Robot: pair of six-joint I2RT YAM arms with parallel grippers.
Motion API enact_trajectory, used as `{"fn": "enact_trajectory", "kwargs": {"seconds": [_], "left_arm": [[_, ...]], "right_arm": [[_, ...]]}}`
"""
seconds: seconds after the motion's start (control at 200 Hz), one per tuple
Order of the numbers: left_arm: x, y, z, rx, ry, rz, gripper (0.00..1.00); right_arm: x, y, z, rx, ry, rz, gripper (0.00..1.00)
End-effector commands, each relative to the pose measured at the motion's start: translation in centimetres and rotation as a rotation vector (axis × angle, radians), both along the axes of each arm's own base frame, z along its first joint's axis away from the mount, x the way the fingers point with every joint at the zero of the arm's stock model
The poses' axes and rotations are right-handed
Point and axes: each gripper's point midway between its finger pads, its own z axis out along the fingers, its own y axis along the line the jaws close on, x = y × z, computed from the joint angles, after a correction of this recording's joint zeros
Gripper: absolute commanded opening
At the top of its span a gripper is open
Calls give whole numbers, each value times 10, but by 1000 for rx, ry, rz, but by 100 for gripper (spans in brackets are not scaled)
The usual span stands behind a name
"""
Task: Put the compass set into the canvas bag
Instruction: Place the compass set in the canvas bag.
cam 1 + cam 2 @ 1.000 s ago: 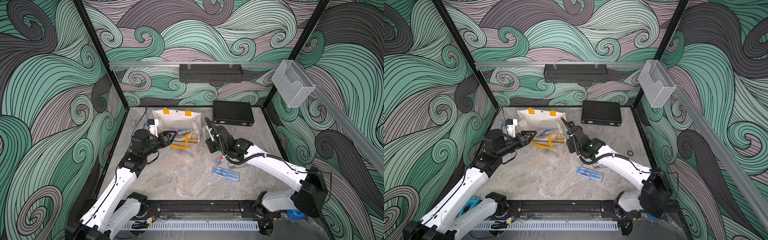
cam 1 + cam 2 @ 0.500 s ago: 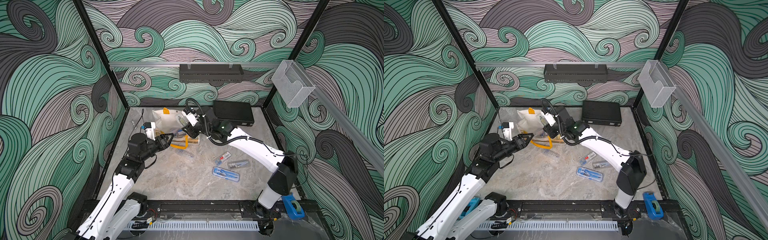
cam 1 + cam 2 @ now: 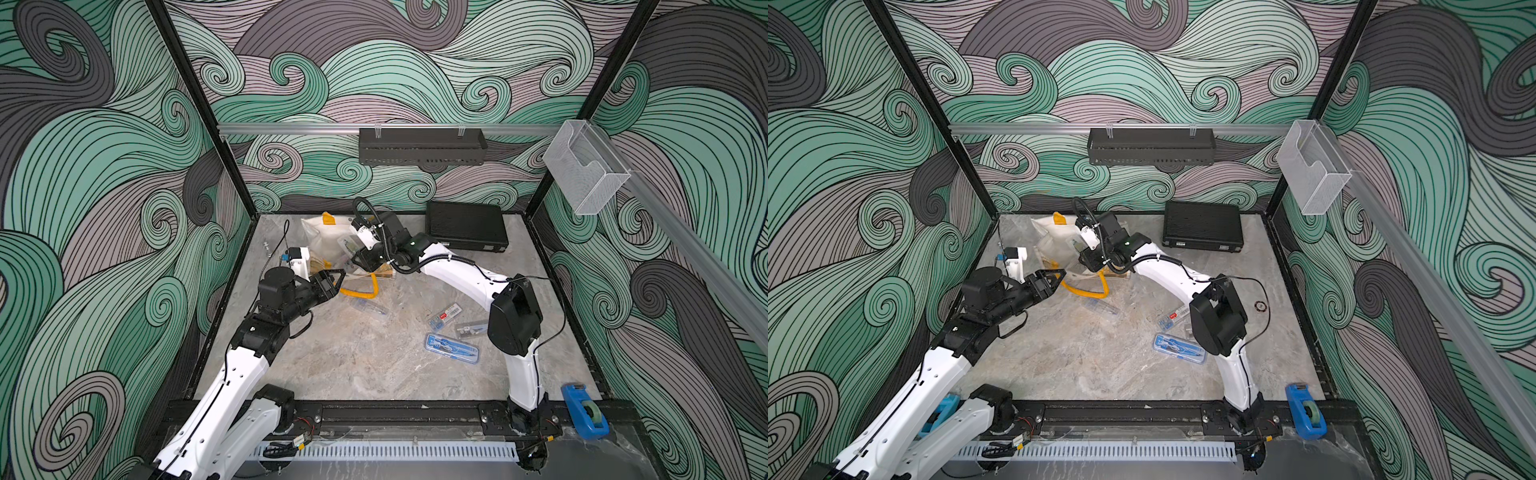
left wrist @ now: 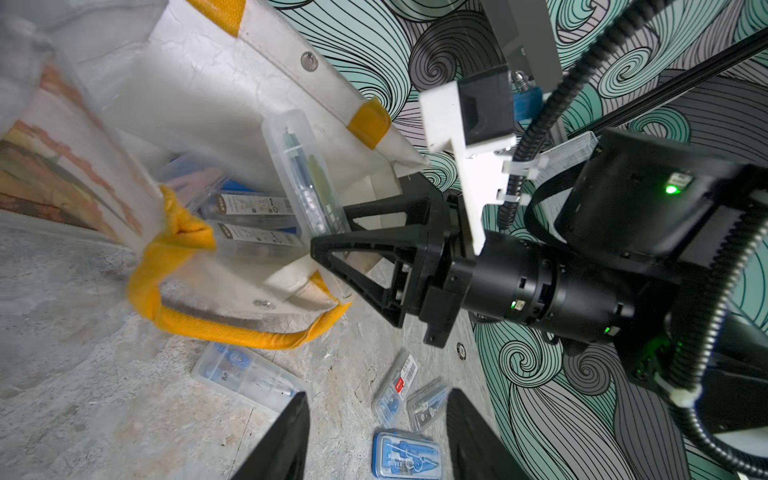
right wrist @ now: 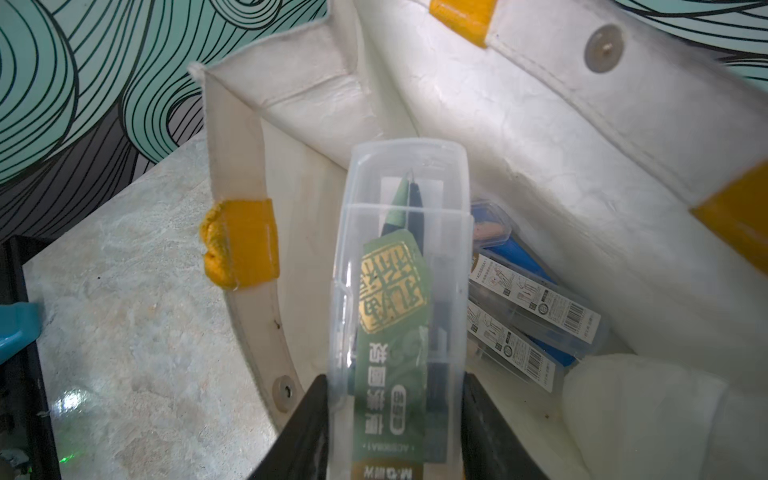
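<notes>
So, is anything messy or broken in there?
Nothing looks broken. The canvas bag lies slumped on its side with a yellow handle flopped onto the table, and the blue case and three clearer ones lie scattered at odd angles nearby.

The left arm (image 3: 243, 374) rises from its base at the near edge and extends forward and inward, with its wrist roughly level. The left gripper (image 3: 337, 277) points toward the far right, and its jaws stand apart with nothing between them. The right arm (image 3: 457, 270) stands up from its base, bends sharply at the elbow and stretches across toward the robot's left. The right gripper (image 5: 395, 376) is clamped on both sides of a clear-cased compass set (image 5: 399, 270).
</notes>
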Motion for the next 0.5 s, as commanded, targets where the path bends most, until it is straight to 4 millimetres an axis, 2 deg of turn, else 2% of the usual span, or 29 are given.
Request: {"fn": "enact_trajectory", "kwargs": {"seconds": [0.0, 0.095, 0.205, 0.495], "left_arm": [[5, 8, -2, 38, 7, 31, 55], [8, 8, -2, 40, 17, 37, 54], [11, 7, -1, 37, 22, 38, 54], [12, 6, 1, 31, 17, 37, 54]], "right_arm": [[11, -4, 0, 19, 24, -34, 45], [11, -2, 7, 32, 27, -29, 45], [13, -1, 14, 38, 34, -37, 52], [18, -2, 16, 30, 35, -51, 58]]}}
